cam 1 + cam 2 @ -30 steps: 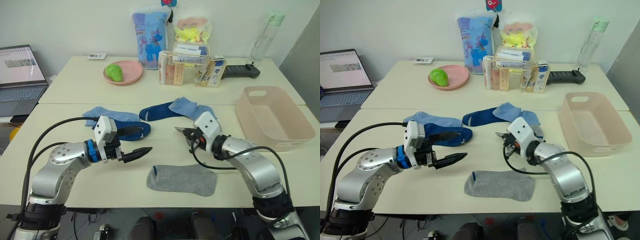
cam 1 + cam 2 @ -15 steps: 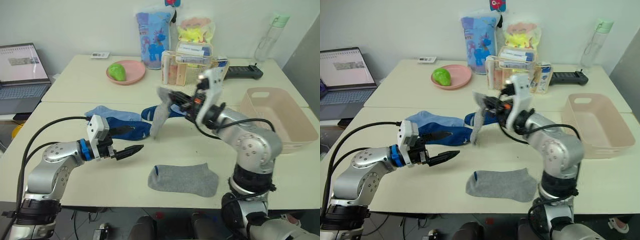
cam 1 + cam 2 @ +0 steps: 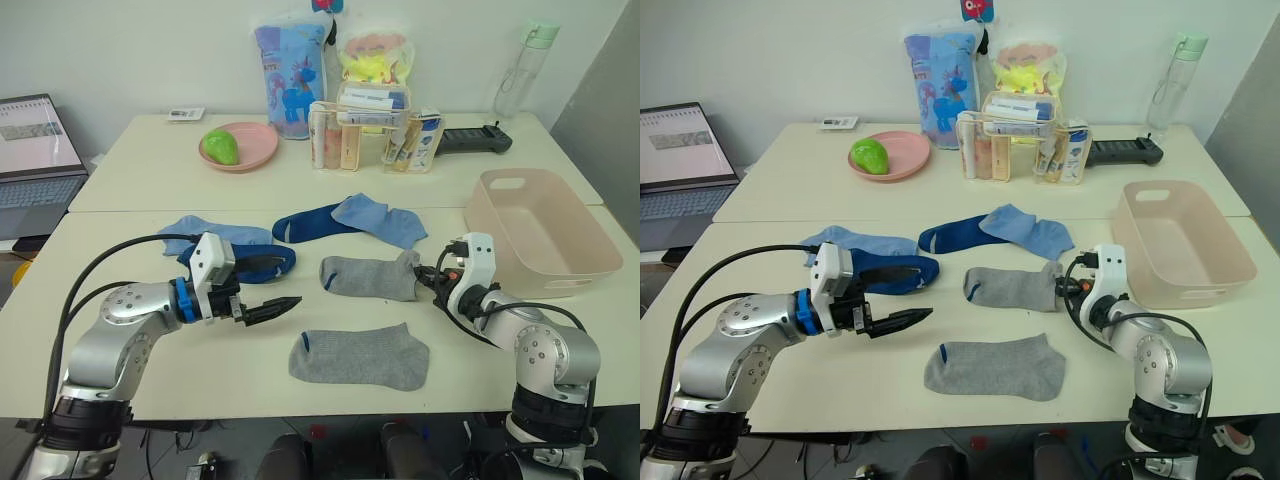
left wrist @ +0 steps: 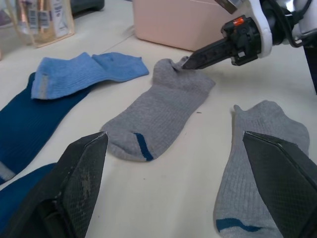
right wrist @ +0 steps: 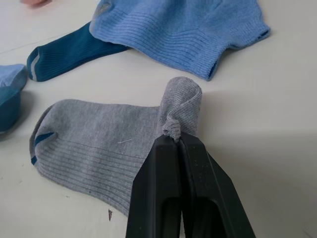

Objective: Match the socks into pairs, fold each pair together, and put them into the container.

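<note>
Two grey socks lie flat: one point(image 3: 360, 356) near the front edge, one point(image 3: 368, 276) mid-table. My right gripper point(image 3: 425, 272) is shut on the bunched end of the mid-table sock point(image 5: 104, 144), low over the table. Behind it a light blue sock point(image 3: 382, 218) overlaps a navy sock point(image 3: 305, 222). To the left, a second light blue sock point(image 3: 205, 233) and a second navy sock point(image 3: 262, 262) lie together. My left gripper point(image 3: 923, 290) hovers open beside that navy sock, holding nothing. The pale pink container point(image 3: 570, 283) stands empty at the right.
Along the back are a pink plate point(image 3: 240, 147) with a green item, a clear organiser point(image 3: 370, 135), printed bags, a bottle point(image 3: 520, 70) and a black device point(image 3: 475, 140). A laptop point(image 3: 30, 160) is at the far left. Black cables trail from both arms.
My right gripper has come down from mid-air toward the near right and laid the hanging grey sock flat mid-table, still pinching its end. The left arm stayed roughly where it was.
</note>
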Motion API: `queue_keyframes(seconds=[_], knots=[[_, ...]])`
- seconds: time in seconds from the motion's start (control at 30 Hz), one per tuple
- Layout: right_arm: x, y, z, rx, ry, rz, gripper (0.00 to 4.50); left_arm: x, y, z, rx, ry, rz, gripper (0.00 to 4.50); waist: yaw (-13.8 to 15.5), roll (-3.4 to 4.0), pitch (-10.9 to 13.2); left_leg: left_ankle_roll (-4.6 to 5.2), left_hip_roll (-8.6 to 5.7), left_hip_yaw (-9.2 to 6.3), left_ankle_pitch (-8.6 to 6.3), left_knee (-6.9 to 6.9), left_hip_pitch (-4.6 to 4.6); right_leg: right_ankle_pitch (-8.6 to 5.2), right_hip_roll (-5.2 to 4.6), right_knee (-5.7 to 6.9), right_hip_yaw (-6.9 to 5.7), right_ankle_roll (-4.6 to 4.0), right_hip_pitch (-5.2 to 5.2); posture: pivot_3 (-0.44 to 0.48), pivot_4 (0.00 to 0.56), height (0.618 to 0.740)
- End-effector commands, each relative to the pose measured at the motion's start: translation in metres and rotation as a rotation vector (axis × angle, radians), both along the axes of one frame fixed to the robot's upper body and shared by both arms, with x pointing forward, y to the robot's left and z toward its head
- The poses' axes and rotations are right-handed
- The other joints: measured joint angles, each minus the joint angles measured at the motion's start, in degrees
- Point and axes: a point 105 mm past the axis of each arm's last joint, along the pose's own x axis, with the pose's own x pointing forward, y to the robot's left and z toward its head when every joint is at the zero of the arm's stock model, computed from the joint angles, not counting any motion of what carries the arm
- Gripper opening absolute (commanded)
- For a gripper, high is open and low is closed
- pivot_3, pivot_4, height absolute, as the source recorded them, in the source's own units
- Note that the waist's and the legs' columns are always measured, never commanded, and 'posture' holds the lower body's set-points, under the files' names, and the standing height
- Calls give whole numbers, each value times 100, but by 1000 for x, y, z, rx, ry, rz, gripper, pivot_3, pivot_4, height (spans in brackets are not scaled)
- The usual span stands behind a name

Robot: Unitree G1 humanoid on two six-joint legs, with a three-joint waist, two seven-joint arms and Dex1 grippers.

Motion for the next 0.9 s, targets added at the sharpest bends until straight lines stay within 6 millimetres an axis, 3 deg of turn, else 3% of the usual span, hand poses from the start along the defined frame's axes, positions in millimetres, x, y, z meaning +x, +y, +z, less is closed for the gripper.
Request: queue_keyframes(seconds=[0.03,0.17,0.3,0.47,0.6,0.73,0.9], knots=[[3,-4,17,10,-72,-32,11,3,-5,6,19,-57,-22,4500,4,0,0,0,0,0,0,0,0,0,0,0,0,0,0,0,150,703],[-1,-9,24,-35,-113,-13,1054,15,-7,-9,163,-63,19,4500,7,0,0,0,-2,0,0,0,0,0,0,-2,-1,0,1,0,150,703],[-7,-19,39,-241,-234,86,2485,26,-15,-17,235,-118,-22,4500,55,4,3,1,-9,2,0,2,-2,-1,1,-9,-3,1,3,0,150,703],[-19,-19,39,-370,-292,257,4174,39,-22,-34,350,-174,-70,4500,72,1,3,3,-4,2,-1,2,-3,-1,3,-12,-5,1,4,0,150,703],[-40,-14,28,-523,-317,483,4174,47,-32,-48,475,-262,-187,4500,119,1,4,3,-5,2,-1,3,-7,-1,4,-18,-5,1,4,0,150,703],[-47,-15,16,-606,-338,584,4174,59,-45,-49,478,-298,-200,4500,136,-14,10,5,-9,4,-1,10,-8,0,4,-23,-7,1,12,0,150,703],[-42,-17,3,-660,-358,635,4204,68,-63,-54,460,-270,-208,3014,134,-30,20,5,-8,3,0,11,-8,0,4,-24,-10,2,14,0,150,703]])
